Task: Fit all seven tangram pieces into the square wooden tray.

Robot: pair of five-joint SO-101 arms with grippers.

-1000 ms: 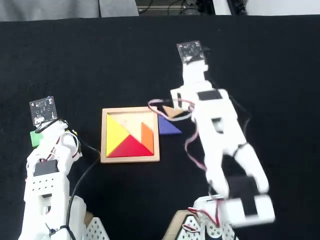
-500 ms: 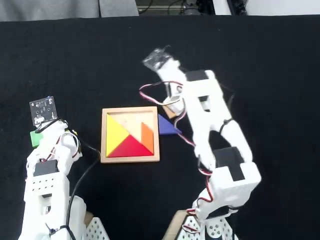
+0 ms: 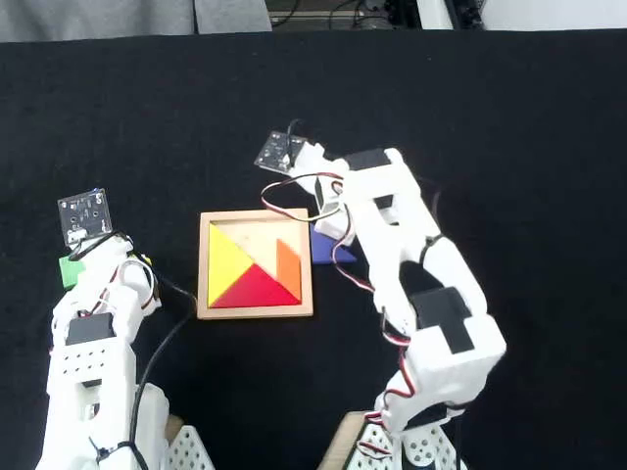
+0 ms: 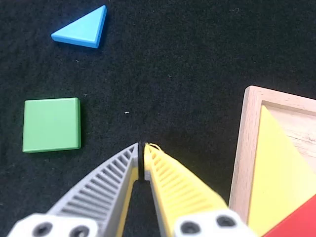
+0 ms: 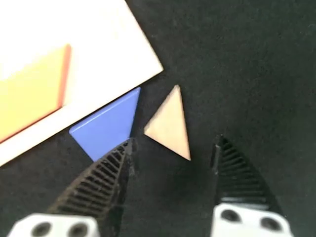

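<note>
Tray (image 3: pixel 255 311) is seen at mid-table, with yellow piece (image 3: pixel 227 262), red piece (image 3: pixel 257 289) and orange piece (image 3: pixel 289 269) seated inside. Right gripper (image 5: pixel 174 143) is spread over tan triangle (image 5: pixel 170 123) near the tray's corner; contact cannot be judged. Blue piece (image 5: pixel 106 128) lies against the tray's edge, one corner covered by a finger. Left gripper (image 4: pixel 141 145) is pressed together, empty. Green square (image 4: pixel 51 124) and light-blue triangle (image 4: pixel 83 29) lie apart from the tray.

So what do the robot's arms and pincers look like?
Both arms are chunky white plastic with black blocks at the joints. The left arm trails a black cable; the right arm has looping red and white wires. The left pincer has one grey and one yellow ribbed finger, both pointed. The right pincer has black ribbed fingers on white bases.
</note>
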